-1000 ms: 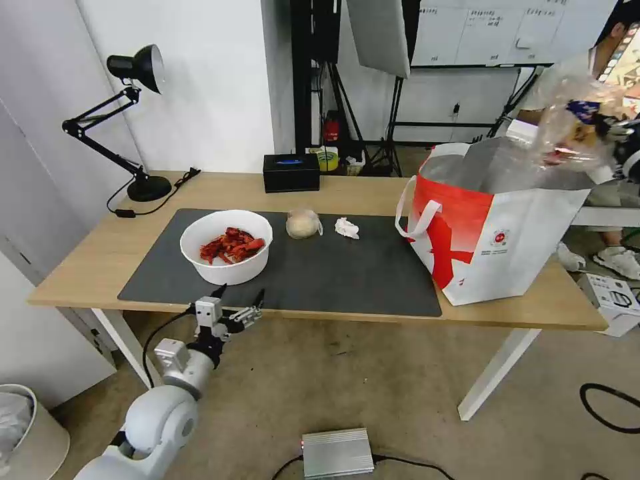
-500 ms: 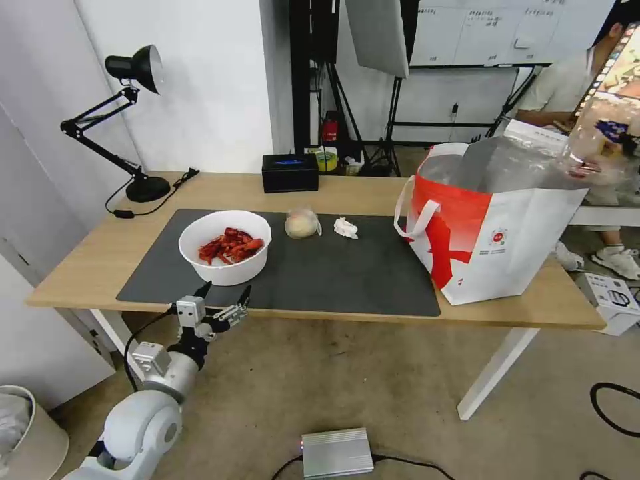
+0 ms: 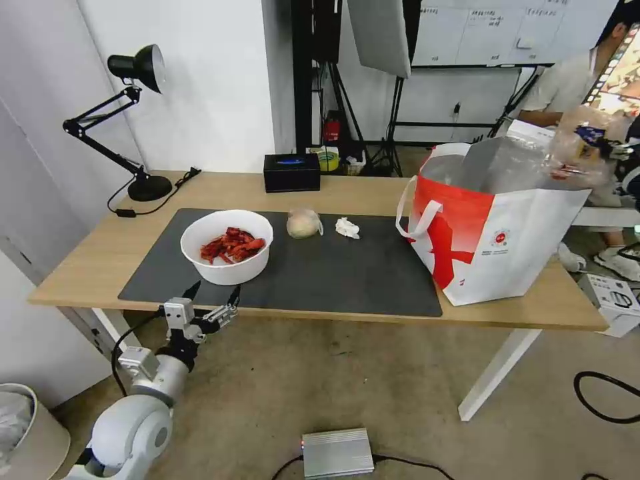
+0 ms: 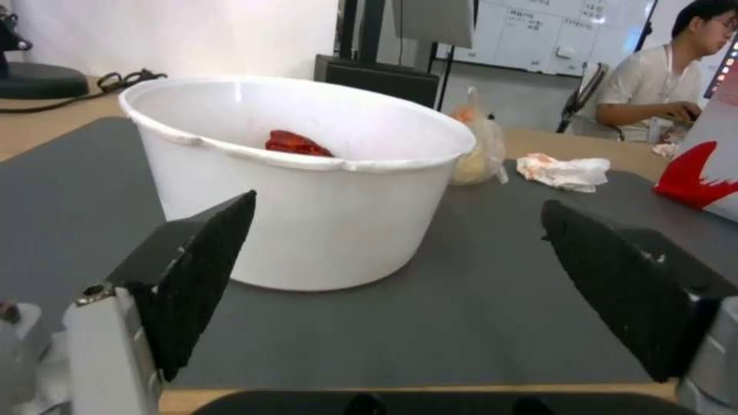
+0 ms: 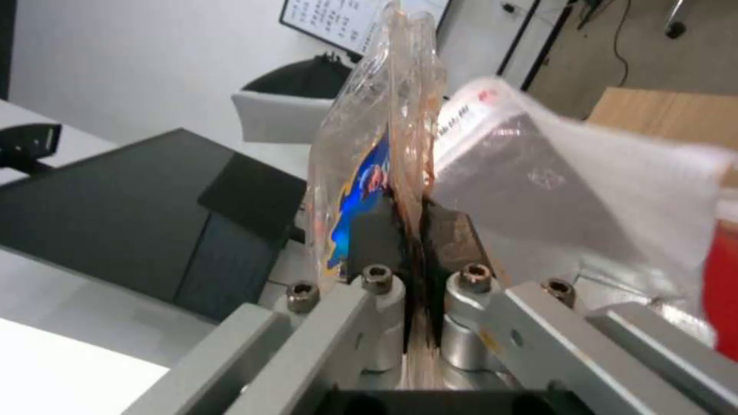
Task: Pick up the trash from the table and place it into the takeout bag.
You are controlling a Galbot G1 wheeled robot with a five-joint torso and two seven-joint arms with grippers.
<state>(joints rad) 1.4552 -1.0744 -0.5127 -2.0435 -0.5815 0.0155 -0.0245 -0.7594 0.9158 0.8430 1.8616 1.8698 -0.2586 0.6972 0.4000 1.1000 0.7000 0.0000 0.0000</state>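
Note:
My right gripper [image 3: 610, 148] is shut on the crumpled clear plastic wrapper, held just above the far right rim of the takeout bag [image 3: 493, 227]. Up close, its fingers [image 5: 377, 236] pinch the wrapper's clear plastic [image 5: 384, 115] next to the bag's foil lining [image 5: 553, 190]. The white bowl of red shells [image 3: 227, 247], the wrapped beige lump [image 3: 303, 223] and the crumpled tissue [image 3: 347, 228] lie on the table's [image 3: 87, 260] dark mat [image 3: 347, 280]. Low before the table's front edge, my left gripper [image 3: 215, 293] is open, facing the bowl [image 4: 308, 173]; behind it are the lump [image 4: 477, 155] and tissue [image 4: 565, 171].
A black box [image 3: 291, 172] and a black desk lamp [image 3: 133, 120] stand at the table's back. On the floor are a silver unit [image 3: 337, 453], a white bin [image 3: 27, 427] at the left and a carton [image 3: 610, 300] at the right.
My left gripper has drawn back to the left and slightly up, away from the table's front edge. The wrapper in my right gripper has come down a little towards the bag's mouth.

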